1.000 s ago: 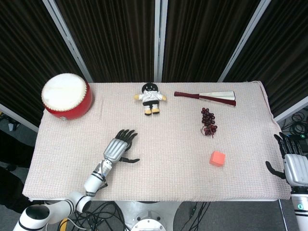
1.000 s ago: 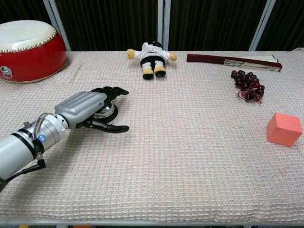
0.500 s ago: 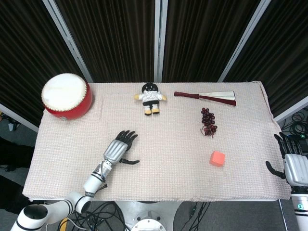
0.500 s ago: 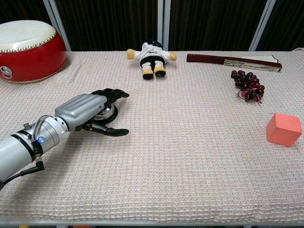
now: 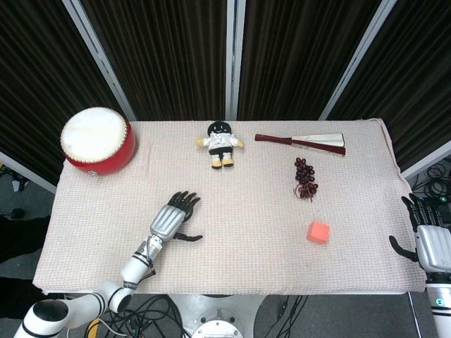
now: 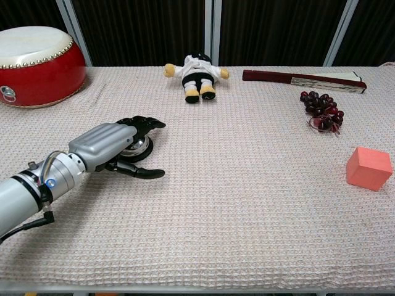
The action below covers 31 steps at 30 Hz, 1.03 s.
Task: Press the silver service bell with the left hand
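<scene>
The silver service bell stands on the left half of the cloth, mostly covered by my left hand. Only its shiny rim shows under the dark fingers in the chest view. In the head view the left hand hides the bell almost entirely. The palm lies flat over the bell with the fingers stretched forward and the thumb out to the side. Whether the palm touches the bell is not clear. My right hand sits off the table's right edge, fingers apart, holding nothing.
A red drum stands at the back left. A plush doll and a folded fan lie along the back. Dark grapes and a coral cube rest on the right half.
My left hand has slid slightly back toward the near edge and a little left over the bell. The right hand has not moved.
</scene>
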Tool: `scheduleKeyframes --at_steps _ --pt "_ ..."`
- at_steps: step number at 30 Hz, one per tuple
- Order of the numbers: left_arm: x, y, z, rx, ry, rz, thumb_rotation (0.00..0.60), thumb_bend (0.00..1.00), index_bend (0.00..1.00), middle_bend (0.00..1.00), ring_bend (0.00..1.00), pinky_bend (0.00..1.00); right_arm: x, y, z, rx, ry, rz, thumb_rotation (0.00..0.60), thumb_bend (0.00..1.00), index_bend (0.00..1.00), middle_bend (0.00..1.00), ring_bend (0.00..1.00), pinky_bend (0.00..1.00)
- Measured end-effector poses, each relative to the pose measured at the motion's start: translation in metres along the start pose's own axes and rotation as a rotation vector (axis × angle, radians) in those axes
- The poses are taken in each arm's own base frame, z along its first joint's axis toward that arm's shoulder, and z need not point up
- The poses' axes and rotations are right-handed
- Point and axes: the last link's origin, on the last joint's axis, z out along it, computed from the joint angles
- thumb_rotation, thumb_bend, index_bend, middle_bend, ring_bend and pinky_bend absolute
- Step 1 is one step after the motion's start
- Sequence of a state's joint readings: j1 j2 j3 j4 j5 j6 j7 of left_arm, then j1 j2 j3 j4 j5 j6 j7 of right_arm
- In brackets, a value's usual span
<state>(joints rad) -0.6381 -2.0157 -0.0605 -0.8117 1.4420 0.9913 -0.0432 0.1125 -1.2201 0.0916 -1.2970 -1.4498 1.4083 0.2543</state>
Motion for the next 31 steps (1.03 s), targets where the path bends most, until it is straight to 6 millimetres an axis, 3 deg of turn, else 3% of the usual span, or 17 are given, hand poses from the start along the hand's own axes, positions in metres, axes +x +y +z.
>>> scheduleKeyframes --at_steps 4,8,13,16,23,26,31 --pt "0.013 0.002 0.004 -0.006 0.058 -0.001 0.164 0.0 0.02 0.0 0.0 0.0 0.001 -0.001 0.0 0.001 0.01 0.004 0.6 0.21 0.0 0.0 0.0 0.0" --pt "0.043 0.004 0.005 -0.022 0.17 -0.007 0.167 0.0 0.02 0.0 0.0 0.0 0.001 -0.002 0.0 0.005 0.007 0.009 0.6 0.22 0.0 0.0 0.0 0.0" --pt "0.078 -0.007 -0.015 -0.014 0.264 0.016 0.166 0.0 0.02 0.0 0.0 0.0 -0.002 -0.005 -0.001 0.023 0.0 0.011 0.6 0.22 0.0 0.0 0.0 0.0" --pt "0.096 -0.027 -0.044 0.043 0.308 0.039 0.166 0.0 0.02 0.0 0.0 0.0 -0.004 -0.009 -0.001 0.035 -0.005 0.009 0.6 0.22 0.0 0.0 0.0 0.0" --pt "0.124 -0.093 -0.157 0.288 0.391 0.14 0.169 0.0 0.02 0.0 0.0 0.0 -0.011 -0.016 -0.001 0.056 -0.024 0.014 0.6 0.22 0.0 0.0 0.0 0.0" --pt "0.124 -0.108 -0.2 0.357 0.373 0.173 0.168 0.0 0.02 0.0 0.0 0.0 -0.014 -0.018 -0.002 0.064 -0.036 0.015 0.6 0.21 0.0 0.0 0.0 0.0" --pt "0.119 -0.116 -0.241 0.409 0.35 0.177 0.167 0.0 0.02 0.0 0.0 0.0 -0.017 -0.019 -0.003 0.066 -0.032 0.015 0.6 0.21 0.0 0.0 0.0 0.0"
